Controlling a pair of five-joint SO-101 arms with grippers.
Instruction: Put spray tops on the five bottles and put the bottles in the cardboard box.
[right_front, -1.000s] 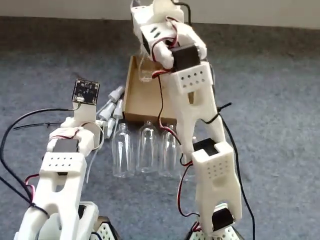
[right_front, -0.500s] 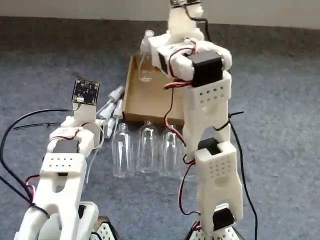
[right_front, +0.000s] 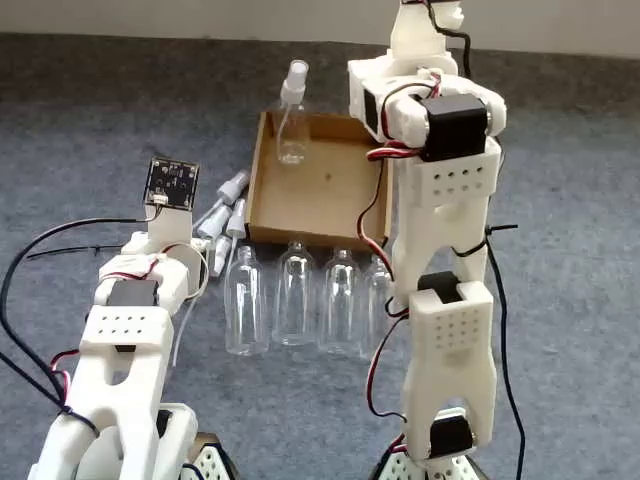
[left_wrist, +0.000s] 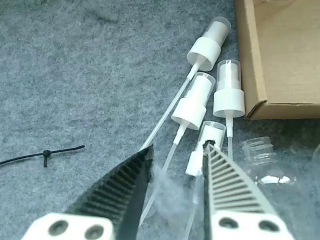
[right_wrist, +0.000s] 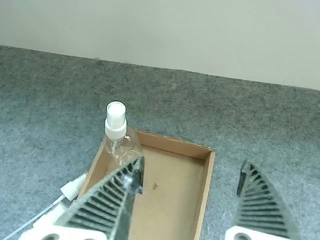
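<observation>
OK, one capped bottle (right_front: 292, 118) stands in the cardboard box (right_front: 330, 200) corner; four open bottles (right_front: 297, 295) line up just outside; left jaws released, right jaws too. I'd centre the left jaws on the nearest spray top (left_wrist: 212, 131), pinching its collar, not the tube.

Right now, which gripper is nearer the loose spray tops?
Left. The left gripper hangs right over the spray tops beside the box; the right gripper is above the box, farther off.

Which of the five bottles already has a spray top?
The bottle standing in the cardboard box, at its far left corner. The four bottles in the row outside have bare necks.
</observation>
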